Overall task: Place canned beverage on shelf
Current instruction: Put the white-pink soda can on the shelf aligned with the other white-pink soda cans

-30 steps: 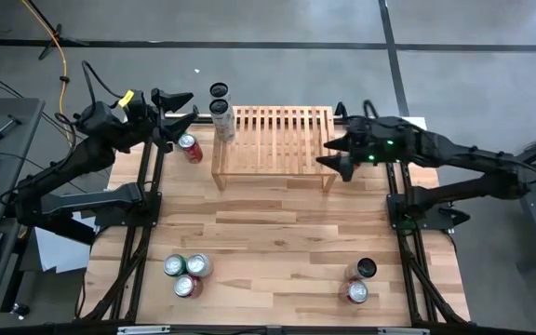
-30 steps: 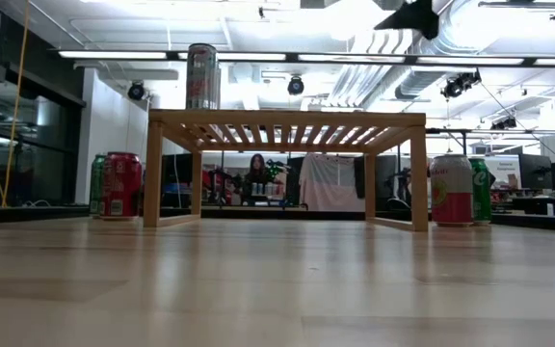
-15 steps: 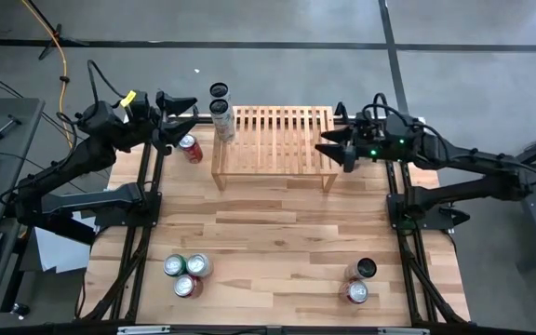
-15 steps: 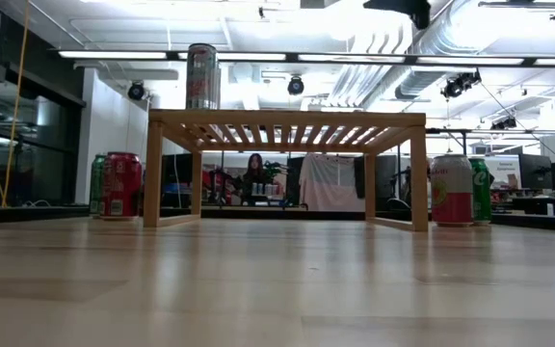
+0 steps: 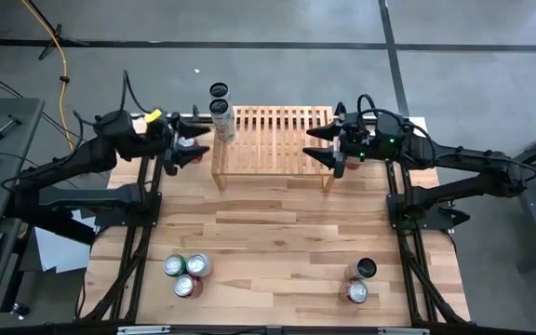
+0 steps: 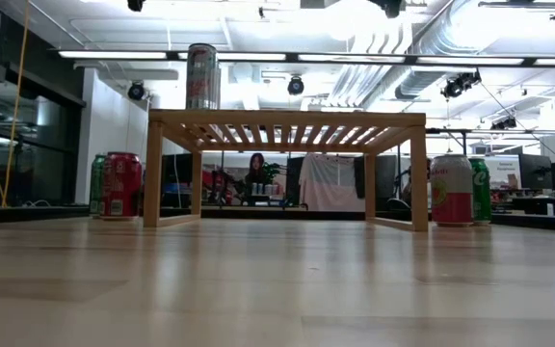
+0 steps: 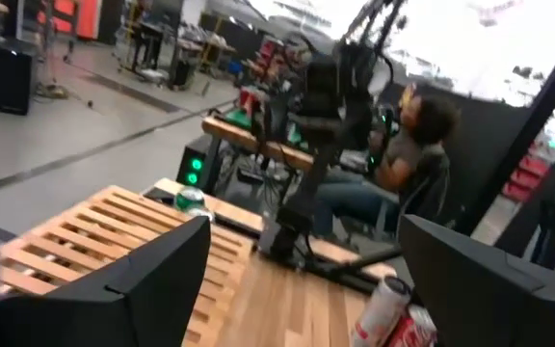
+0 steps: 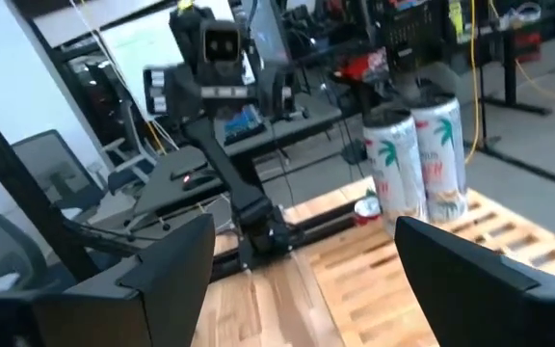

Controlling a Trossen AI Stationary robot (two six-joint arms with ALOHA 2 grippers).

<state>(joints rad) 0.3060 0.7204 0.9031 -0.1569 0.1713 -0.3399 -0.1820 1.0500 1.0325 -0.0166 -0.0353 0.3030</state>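
Looking down from the high camera, I saw the low light-wood slatted shelf (image 5: 273,144) at the far middle of the table, its long axis running left to right, with one tall silver can (image 5: 222,121) upright on its left end and a second tall can (image 5: 219,91) just behind it. My left gripper (image 5: 194,149) hung just off the shelf's left end, fingers spread and empty; a red can that I judged it was over was partly hidden beneath it. My right gripper (image 5: 321,144) hovered over the right end, also spread and empty. Loose cans stood well apart at the near edge: a red-and-green cluster (image 5: 186,274) on the left, a pair (image 5: 360,281) on the right.

At table height, the smooth cylinders stood upright beside the shelf's plain legs.

Through the left wrist, both dark fingers (image 7: 133,280) stood wide above the slats.

Through the right wrist, the fingers (image 8: 167,265) gaped toward the two palm-printed cans.

I judged the left arm nearer the next pick.
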